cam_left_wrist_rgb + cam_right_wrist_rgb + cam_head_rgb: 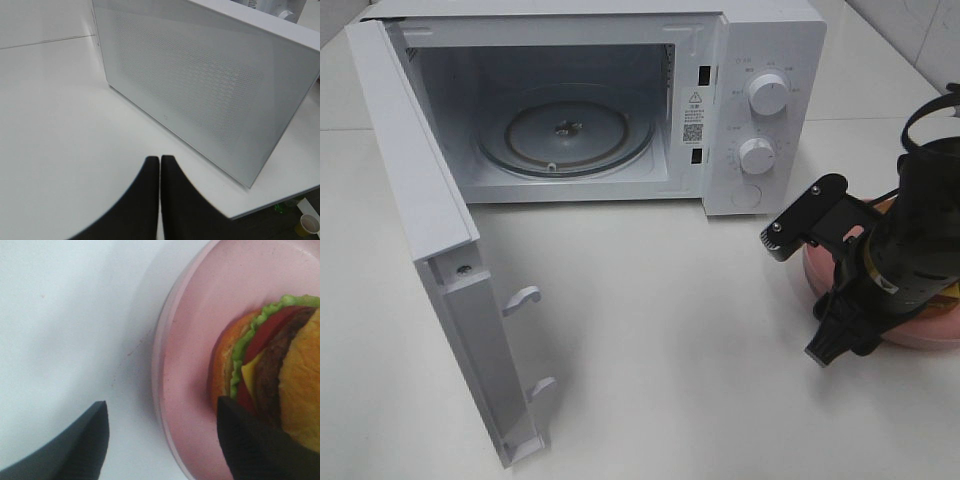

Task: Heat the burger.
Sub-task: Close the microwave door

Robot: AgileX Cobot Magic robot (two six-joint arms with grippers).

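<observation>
On the white table (650, 340) the white microwave (760, 120) stands at the far side with its door (420, 210) swung wide open to the left, and a glass turntable (565, 130) lies inside. At the right edge, near the microwave, a pink plate (200, 340) carries the burger (270, 365), which shows a golden-brown bun, green lettuce, red tomato, yellow cheese and a dark patty. The right gripper (162, 440) hangs over the plate rim with its 2 fingers spread apart, 1 over the table and 1 at the burger, holding nothing, while the left gripper (160, 200) has its 2 fingers pressed together beside the microwave's open door.
</observation>
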